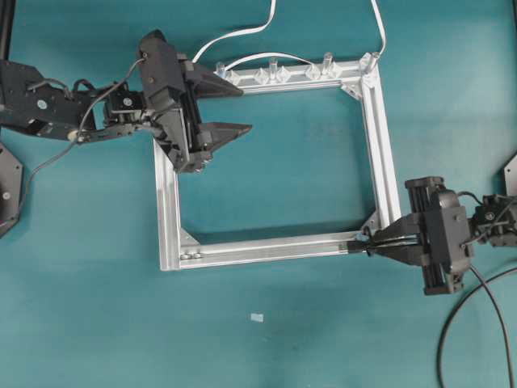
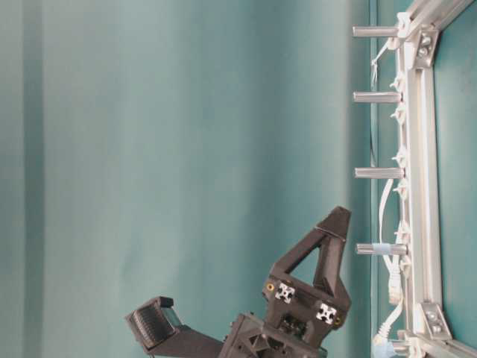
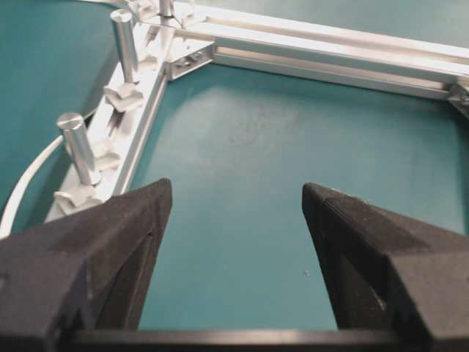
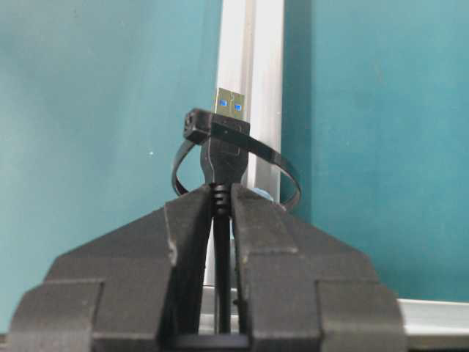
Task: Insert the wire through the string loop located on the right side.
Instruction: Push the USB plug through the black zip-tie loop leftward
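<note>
On my left, the left pincer [image 1: 234, 107] hangs over the frame's [image 1: 168, 210] upper-left corner w/ its jaws spread wide, nothing between them; its wrist cam shows bare teal worktop [image 3: 242, 183] in the gap. Along the top bar I see a row of metal pegs [image 1: 275, 71], and a flat white cable [image 1: 242, 36] runs off past the upper edge. Moving right: at the frame's lower-right corner my right pincer [image 1: 373, 242] is clamped tight on the wire [image 4: 220, 165], gripping just behind the plug. The wire trails off toward the lower right of the overhead view. In the right wrist cam the plug's metal tip [image 4: 229, 105] points up along the silver bar, and the string loop [image 4: 275, 161] curves around the plug body. Can't tell whether the plug is truly inside the loop.
</note>
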Controlling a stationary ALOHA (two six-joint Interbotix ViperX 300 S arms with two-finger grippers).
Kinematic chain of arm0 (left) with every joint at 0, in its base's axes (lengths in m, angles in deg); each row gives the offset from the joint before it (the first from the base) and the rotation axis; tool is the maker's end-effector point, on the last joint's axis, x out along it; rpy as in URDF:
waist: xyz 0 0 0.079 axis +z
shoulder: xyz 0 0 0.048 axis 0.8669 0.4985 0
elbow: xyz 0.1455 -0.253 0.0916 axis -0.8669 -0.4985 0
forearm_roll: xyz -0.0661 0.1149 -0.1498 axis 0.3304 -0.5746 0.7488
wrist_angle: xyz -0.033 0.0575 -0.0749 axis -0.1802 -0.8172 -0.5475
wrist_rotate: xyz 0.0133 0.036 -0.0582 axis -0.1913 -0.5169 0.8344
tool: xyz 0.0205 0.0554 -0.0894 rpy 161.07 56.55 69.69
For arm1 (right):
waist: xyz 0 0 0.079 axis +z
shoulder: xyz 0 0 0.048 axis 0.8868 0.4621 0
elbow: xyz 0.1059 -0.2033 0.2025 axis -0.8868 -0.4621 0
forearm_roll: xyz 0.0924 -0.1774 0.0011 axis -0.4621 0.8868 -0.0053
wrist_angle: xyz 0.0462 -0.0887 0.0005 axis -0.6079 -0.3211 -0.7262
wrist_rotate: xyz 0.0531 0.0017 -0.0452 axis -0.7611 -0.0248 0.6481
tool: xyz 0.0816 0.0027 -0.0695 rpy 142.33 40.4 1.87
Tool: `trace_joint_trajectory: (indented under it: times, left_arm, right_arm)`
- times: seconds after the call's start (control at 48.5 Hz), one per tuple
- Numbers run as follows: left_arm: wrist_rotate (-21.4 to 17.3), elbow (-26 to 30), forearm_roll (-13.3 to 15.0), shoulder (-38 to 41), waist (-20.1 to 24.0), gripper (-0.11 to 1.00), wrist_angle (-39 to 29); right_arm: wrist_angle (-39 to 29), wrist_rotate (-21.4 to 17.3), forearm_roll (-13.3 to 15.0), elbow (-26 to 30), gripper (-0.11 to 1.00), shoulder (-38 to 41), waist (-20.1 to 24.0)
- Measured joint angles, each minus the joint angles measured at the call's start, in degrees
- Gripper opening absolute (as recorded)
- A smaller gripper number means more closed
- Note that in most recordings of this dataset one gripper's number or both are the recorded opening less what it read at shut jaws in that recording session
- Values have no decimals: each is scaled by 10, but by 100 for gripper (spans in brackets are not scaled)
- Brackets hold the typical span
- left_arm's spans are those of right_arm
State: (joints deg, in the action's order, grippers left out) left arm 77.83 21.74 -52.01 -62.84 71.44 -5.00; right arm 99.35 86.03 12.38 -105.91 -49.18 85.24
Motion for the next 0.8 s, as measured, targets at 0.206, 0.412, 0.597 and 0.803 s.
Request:
trace_joint_trajectory:
  times: [0.206,0.412,0.597,0.803]
  left_arm:
    - [0,1,0,0,-38,73,-33]
    - [25,6,0,0,-103,73,-88]
    - [93,14,0,1,-147,73,-105]
    - [133,14,0,1,-176,73,-110]
  right_arm:
    - [0,1,-1,-1,11,0,0]
    - [0,0,0,-1,11,0,-1]
    - [0,1,0,-1,11,0,-1]
    - [0,1,0,0,11,0,-1]
